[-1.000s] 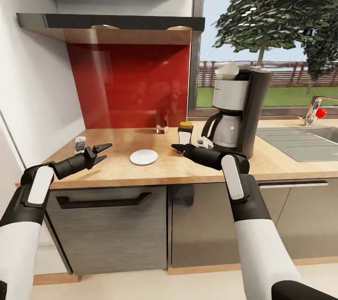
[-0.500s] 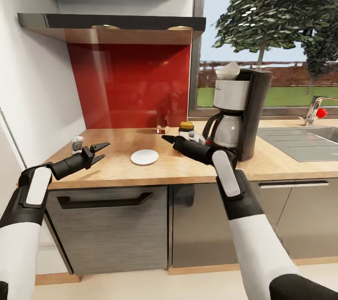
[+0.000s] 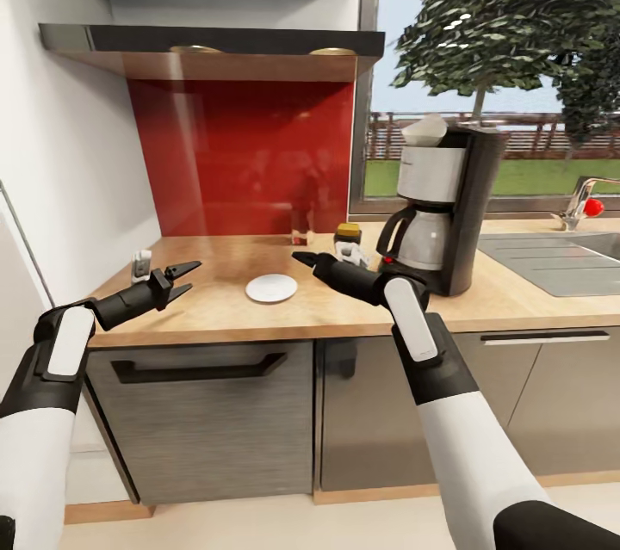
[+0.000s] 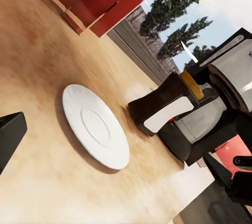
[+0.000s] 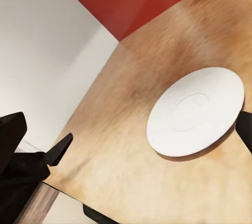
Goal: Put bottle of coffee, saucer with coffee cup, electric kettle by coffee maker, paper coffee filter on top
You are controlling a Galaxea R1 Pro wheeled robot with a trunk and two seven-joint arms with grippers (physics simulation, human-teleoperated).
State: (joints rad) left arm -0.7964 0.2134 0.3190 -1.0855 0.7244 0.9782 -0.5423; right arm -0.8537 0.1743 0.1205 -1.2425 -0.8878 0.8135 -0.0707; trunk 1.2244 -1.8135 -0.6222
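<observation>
The coffee maker stands on the kitchen countertop with the paper coffee filter on its top. The bottle of coffee stands just left of it, partly behind my right arm. The saucer lies flat and bare on the wood. My right gripper hangs open and holding nothing, just right of the saucer and above it. My left gripper hovers open, further left. The kitchen shelf runs above. The coffee cup and the electric kettle are out of view.
A steel sink with a tap lies right of the coffee maker. A small brownish object stands against the red backsplash. Grey cabinet fronts run below the counter edge.
My right arm has swung left from in front of the coffee maker towards the saucer. The left arm has stayed put. The view has shifted slightly.
</observation>
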